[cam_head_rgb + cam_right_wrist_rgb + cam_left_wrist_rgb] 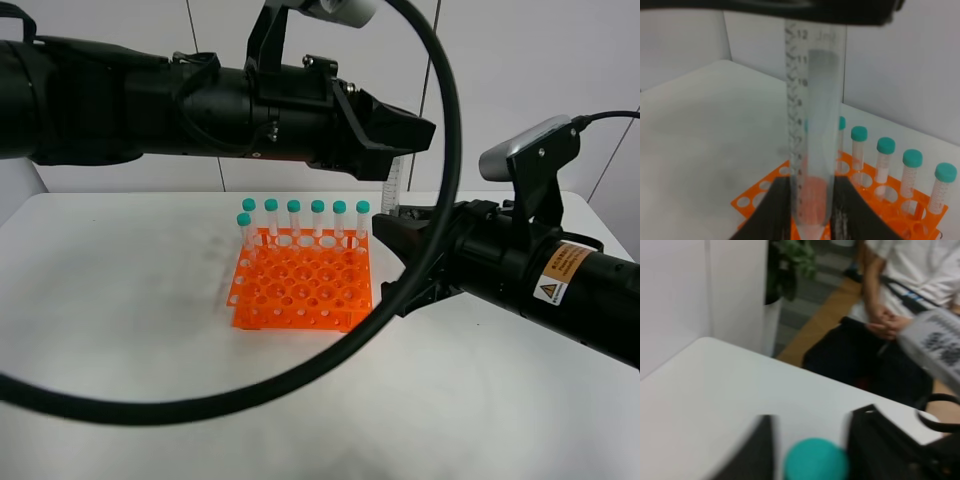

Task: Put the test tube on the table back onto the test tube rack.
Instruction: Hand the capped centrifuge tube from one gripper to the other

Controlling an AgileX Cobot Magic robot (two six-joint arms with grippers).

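Seven teal-capped tubes (317, 215) already stand in the orange test tube rack (300, 290) on the white tabletop (120, 300). The test tube (392, 185) is off the tabletop, upright in the air just beside the rack's right edge and held at both ends. The left pincer (400, 148) is closed on its teal cap (815, 460). The right pincer (810, 210) is clamped on the lower wall, near the cone tip. I judge the tube to be light and stiff, a thin clear plastic shell that looks empty, so weight should be no trouble. Its printed wall is smooth and probably slippery, and on the tapered tip the fingers could squeeze it out like a wet seed. The cap, or the straight wall just under it, looks like the best place to hold. A grip there leaves the pointed end free to find a hole, and the tube hangs plumb. A hard squeeze at mid-wall could flex or crack it.
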